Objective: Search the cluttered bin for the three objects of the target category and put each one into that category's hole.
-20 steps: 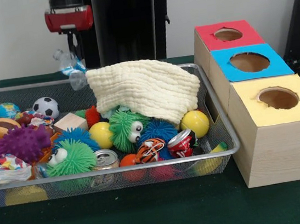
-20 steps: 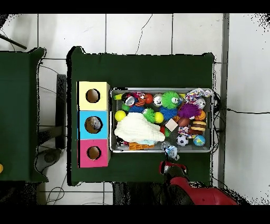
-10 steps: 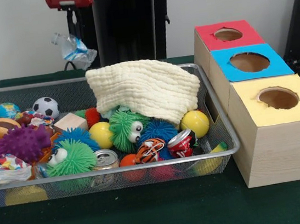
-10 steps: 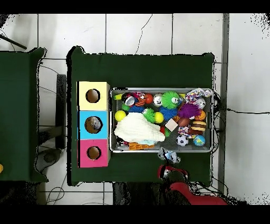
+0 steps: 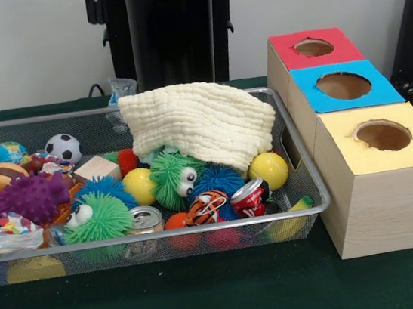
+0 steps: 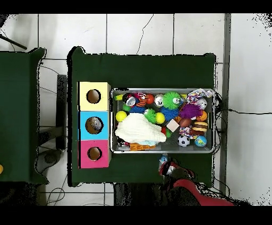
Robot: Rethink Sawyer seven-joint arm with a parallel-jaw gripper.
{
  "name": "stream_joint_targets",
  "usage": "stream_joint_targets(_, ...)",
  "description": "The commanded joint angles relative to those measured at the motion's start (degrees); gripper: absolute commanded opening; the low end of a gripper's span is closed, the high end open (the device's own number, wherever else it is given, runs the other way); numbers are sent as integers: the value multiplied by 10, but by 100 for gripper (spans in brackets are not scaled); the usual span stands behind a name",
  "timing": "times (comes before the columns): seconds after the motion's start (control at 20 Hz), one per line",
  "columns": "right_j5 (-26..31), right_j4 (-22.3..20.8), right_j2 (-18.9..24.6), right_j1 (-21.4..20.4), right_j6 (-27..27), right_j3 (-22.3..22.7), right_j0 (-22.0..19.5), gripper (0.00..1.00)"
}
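The bin [image 5: 149, 237], a silver wire-mesh basket, holds many toys: spiky balls, yellow balls [image 5: 269, 169], two soda cans [image 5: 145, 220] and a wooden block [image 5: 96, 169]. A cream cloth [image 5: 198, 121] covers its far right part. A crumpled clear plastic bottle [image 5: 122, 88] sits just behind the bin's far rim; it also shows in the overhead view [image 6: 163, 158], outside the bin [image 6: 162, 150]. My gripper [image 6: 171, 170] just shows at the top of the front view, and in the overhead view, close by the bottle, at the table's edge by the robot. It does not touch the bottle.
Three wooden boxes with round holes stand in a row beside the bin: red-topped [image 5: 283, 44], blue-topped [image 5: 385, 91], yellow-topped [image 5: 343, 153]. A soccer ball [image 5: 62, 147] and a purple spiky ball [image 5: 29, 197] lie at the bin's left. The black pedestal [image 5: 175, 29] stands behind.
The gripper rose almost out of the front view. The bottle, which hung high under it, now sits lower behind the bin's far rim.
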Motion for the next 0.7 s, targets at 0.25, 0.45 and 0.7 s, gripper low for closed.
stream_joint_targets(0.25,167,130,90,-133,-160,1,28,0)
stream_joint_targets(0.45,95,60,108,-47,-76,-11,53,0)
stream_joint_targets(0.7,-41,-112,-54,82,43,-76,174,0)
